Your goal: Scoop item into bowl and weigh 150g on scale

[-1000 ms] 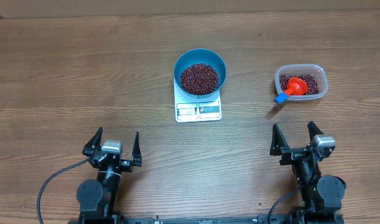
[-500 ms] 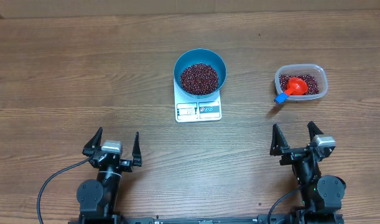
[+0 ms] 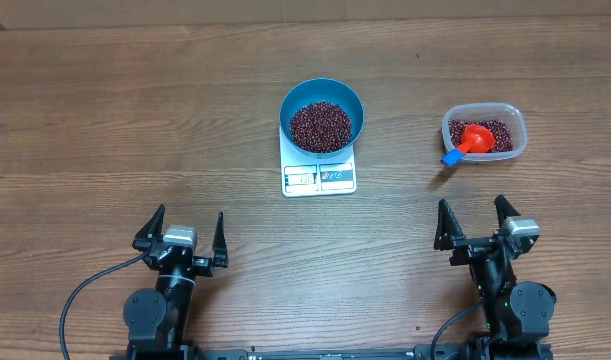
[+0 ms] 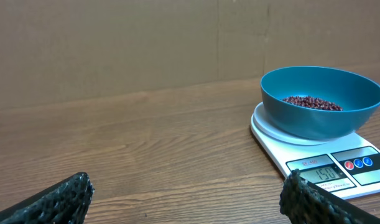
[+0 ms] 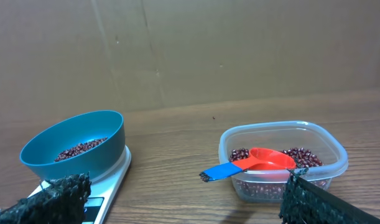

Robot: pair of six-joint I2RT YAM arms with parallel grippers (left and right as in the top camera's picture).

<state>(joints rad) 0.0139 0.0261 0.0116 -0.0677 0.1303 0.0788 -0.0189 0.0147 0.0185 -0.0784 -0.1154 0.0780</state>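
The blue bowl (image 3: 322,114) stands on the white scale (image 3: 319,176) at the table's middle and holds dark red-brown beans (image 3: 320,124). In the left wrist view the bowl (image 4: 322,101) sits on the scale (image 4: 339,171), whose display reads 150. More beans (image 3: 498,130) fill a clear container (image 3: 483,133) at the right, with a red scoop (image 3: 473,139) resting in it, blue handle over the rim. My left gripper (image 3: 185,237) and right gripper (image 3: 474,224) rest near the front edge, both open and empty, well back from the scale.
In the right wrist view the container (image 5: 283,160) and scoop (image 5: 264,160) lie straight ahead, the bowl (image 5: 74,144) to the left. A brown cardboard wall (image 4: 177,43) runs along the table's far side.
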